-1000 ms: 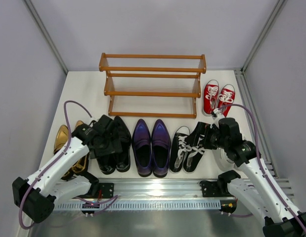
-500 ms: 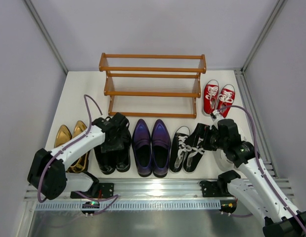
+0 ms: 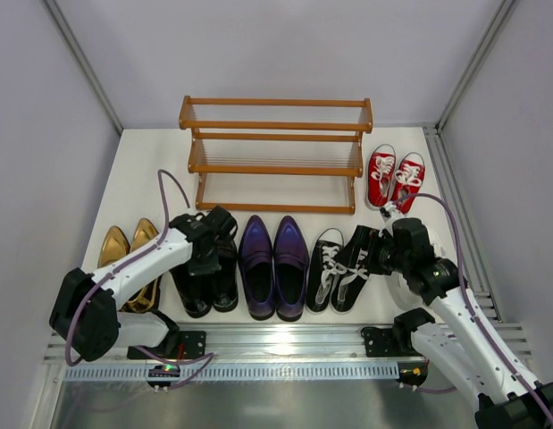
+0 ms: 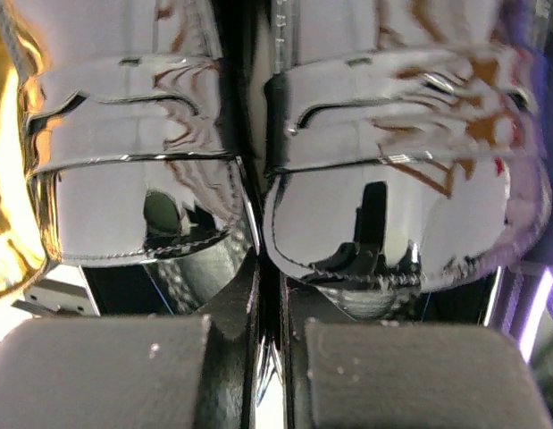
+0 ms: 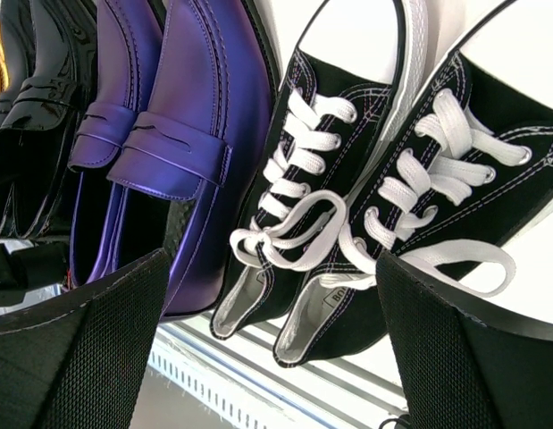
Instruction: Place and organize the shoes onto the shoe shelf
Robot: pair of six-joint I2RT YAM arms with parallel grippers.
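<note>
The glossy black dress shoes (image 3: 205,284) (image 4: 392,206) stand side by side at the front left. My left gripper (image 3: 213,239) (image 4: 267,357) is shut, pinching the two shoes' adjoining inner walls at their openings. My right gripper (image 3: 379,250) (image 5: 276,340) hangs open above the laces of the black-and-white lace-up sneakers (image 3: 339,266) (image 5: 347,206), holding nothing. The purple loafers (image 3: 274,266) (image 5: 169,134) sit between those two pairs. The orange-brown shoe shelf (image 3: 276,152) stands behind the row with no shoes on it.
Gold loafers (image 3: 124,259) lie at the far left beside the dress shoes. Red sneakers with white toes (image 3: 394,177) stand to the right of the shelf. Grey walls close in both sides, and a metal rail (image 3: 285,340) runs along the near edge.
My left gripper came down onto the black dress shoes and closed from open to shut on their inner walls. The right arm has stayed put.
</note>
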